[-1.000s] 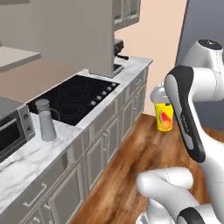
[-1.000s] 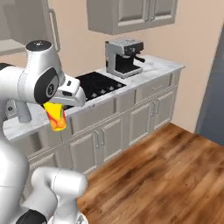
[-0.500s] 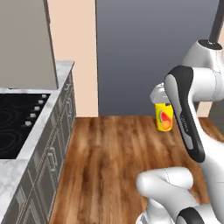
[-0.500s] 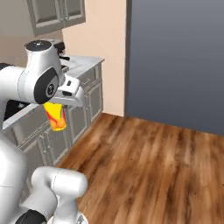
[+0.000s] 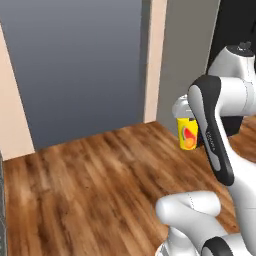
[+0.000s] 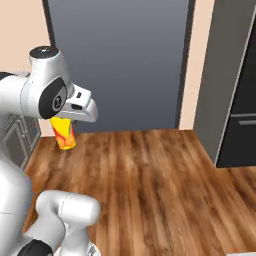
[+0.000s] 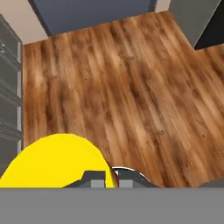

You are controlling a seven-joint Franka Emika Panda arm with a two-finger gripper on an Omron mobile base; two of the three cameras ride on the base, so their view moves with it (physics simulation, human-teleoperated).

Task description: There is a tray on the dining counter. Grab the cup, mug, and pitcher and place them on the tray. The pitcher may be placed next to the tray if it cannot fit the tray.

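Observation:
The cup is a small yellow tumbler with a red-orange design, hanging upright in the air well above the wooden floor. My gripper is shut on its rim from above. In the right base view the cup hangs just below the white hand, left of centre. In the hand view the cup's yellow side bulges at the lower left beside the fingertips. The tray, the dining counter, the mug and the pitcher are out of view.
Bare wooden floor spreads ahead. A dark blue-grey panel and beige wall strips stand behind it. A tall grey cabinet side with a black appliance front rises at the right. Grey cabinet fronts lie at the left.
The whole picture has swung, so the camera moved: the stove counter and coffee machine slid out of view, and the floor and dark panel came in. The cup stays in the shut gripper.

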